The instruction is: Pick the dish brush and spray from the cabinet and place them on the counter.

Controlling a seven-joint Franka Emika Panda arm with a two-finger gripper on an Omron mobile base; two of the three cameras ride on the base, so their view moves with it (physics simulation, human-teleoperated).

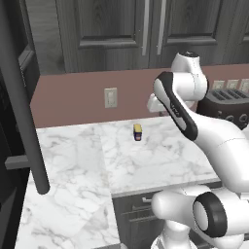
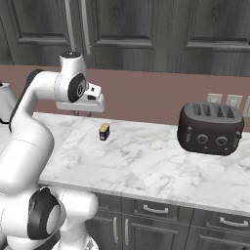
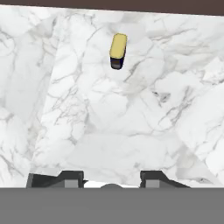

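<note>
The hand [image 3: 111, 178] hangs above the counter [image 1: 160, 160] with its two small dark, blocky fingertips [image 3: 70, 178] standing apart and only bare stone between them: spread, pinching nothing. In the right base view the hand [image 2: 82, 113] sits under a white, smooth moulded wrist housing, its tips pointing down at the stone near the counter's back edge, and the glossy white arm with dark joints curves back from it to the base.

The counter is polished white marble with fine grey veining, laid in slabs whose seams show as straight faint lines. On it, just forward of the hand and well in from the front edge, stands a small block [image 3: 117, 51] with a rounded yellow top and a dark lower part, standing alone on the stone [image 1: 138, 132] [image 2: 104, 131]. Towards the counter's right end sits a dark, rounded four-slot toaster [image 2: 210, 128] with round knobs on its face, close to the back edge.

Behind the counter runs a flat, matt reddish-brown wall strip carrying a pale rectangular outlet plate [image 1: 111, 97]. Above it hangs the dark grey wood-grain wall cabinet [image 2: 146, 29], its panelled doors closed, with long slim brushed-metal bar handles [image 1: 145, 26]. Below the front edge are dark drawers [image 2: 156, 209] with short metal pulls. The dish brush and the spray cannot be seen on the counter.
</note>
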